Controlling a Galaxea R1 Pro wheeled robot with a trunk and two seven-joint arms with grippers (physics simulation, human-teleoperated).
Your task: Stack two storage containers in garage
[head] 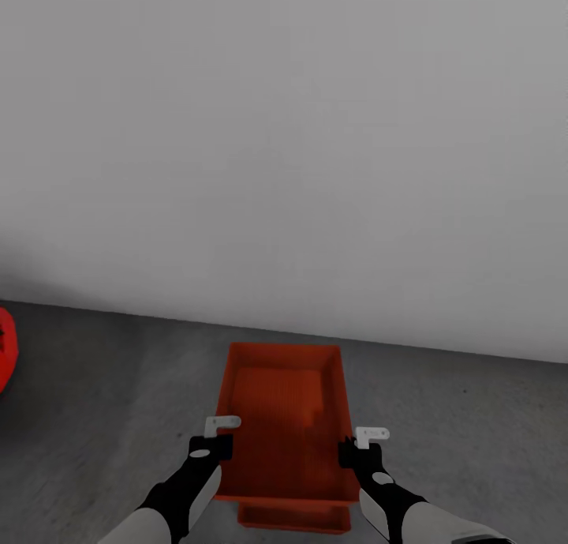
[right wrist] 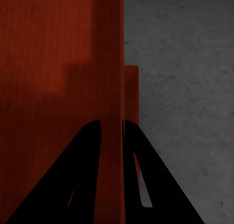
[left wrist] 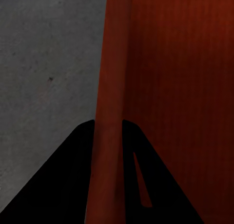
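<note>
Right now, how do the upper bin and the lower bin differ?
The upper bin is gripped at its side walls by the left pincer and the right pincer; the lower bin is not. The upper bin shows its whole inside; the lower bin shows one end under it. Both are orange-red, over the grey floor.

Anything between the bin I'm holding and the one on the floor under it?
Nothing visible. The held container, its side walls pinched by the left gripper and right gripper, hangs directly over the lower container.
</note>
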